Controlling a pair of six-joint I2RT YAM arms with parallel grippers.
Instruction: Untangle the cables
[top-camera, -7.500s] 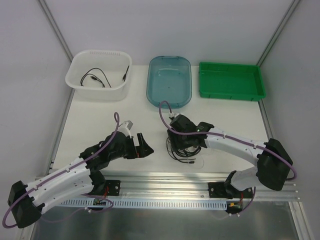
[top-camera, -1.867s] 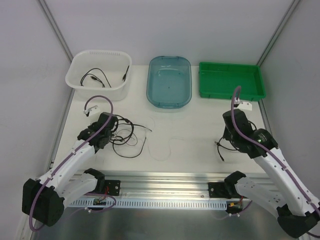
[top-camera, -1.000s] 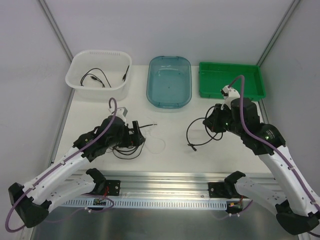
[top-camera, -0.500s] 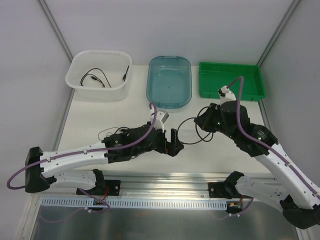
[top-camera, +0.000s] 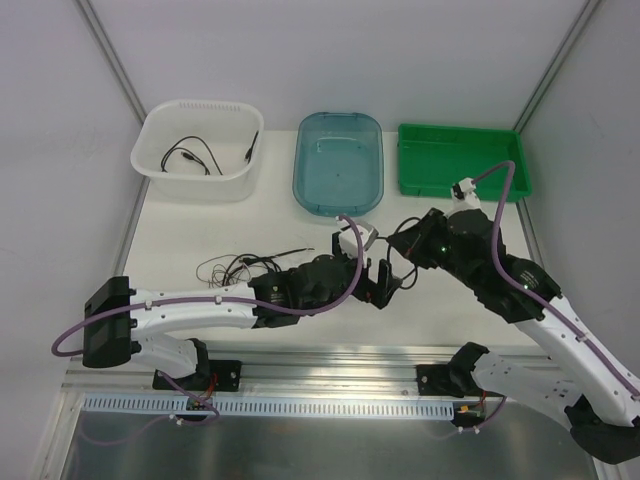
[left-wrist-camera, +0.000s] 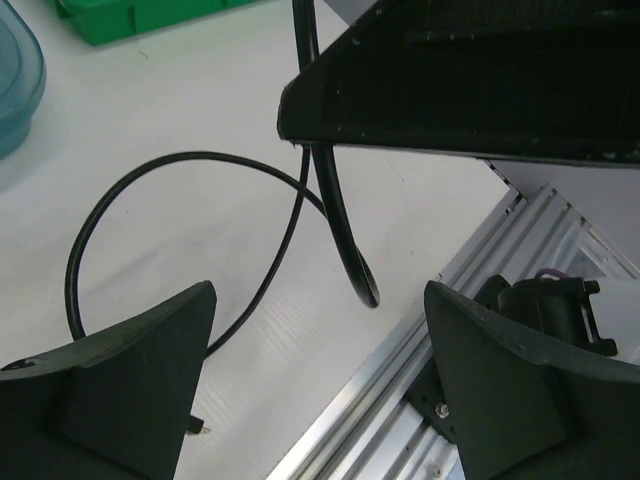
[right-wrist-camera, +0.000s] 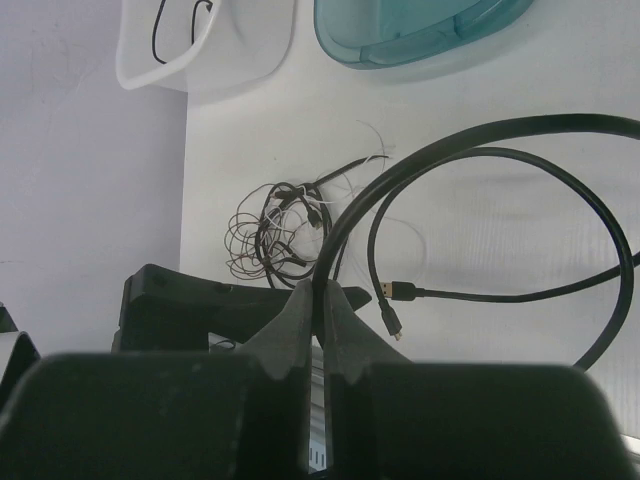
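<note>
right wrist view: the right gripper (right-wrist-camera: 318, 300) pinched a black cable (right-wrist-camera: 540, 120) at lower centre. the left gripper (left-wrist-camera: 318, 300) gaped wide, empty.

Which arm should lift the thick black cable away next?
Probably the right arm: the right pincer is shut on the thick black cable. The left pincer is open beside it, holding nothing.
</note>
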